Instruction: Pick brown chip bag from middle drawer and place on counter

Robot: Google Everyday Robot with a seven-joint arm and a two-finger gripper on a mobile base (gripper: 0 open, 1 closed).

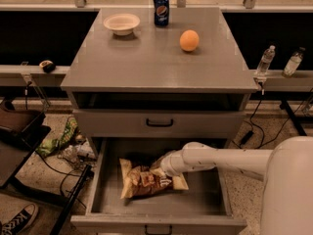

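Observation:
The brown chip bag lies crinkled on the floor of the open middle drawer, left of centre. My gripper reaches into the drawer from the right on its white arm. It sits on the bag's upper right part, and its tip is hidden against the bag. The counter is the grey cabinet top above the drawers.
On the counter stand a white bowl, a blue soda can and an orange. A shut drawer panel with a black handle sits above the open drawer. Two bottles stand on the right ledge. Cables and a green wrapper lie on the floor at left.

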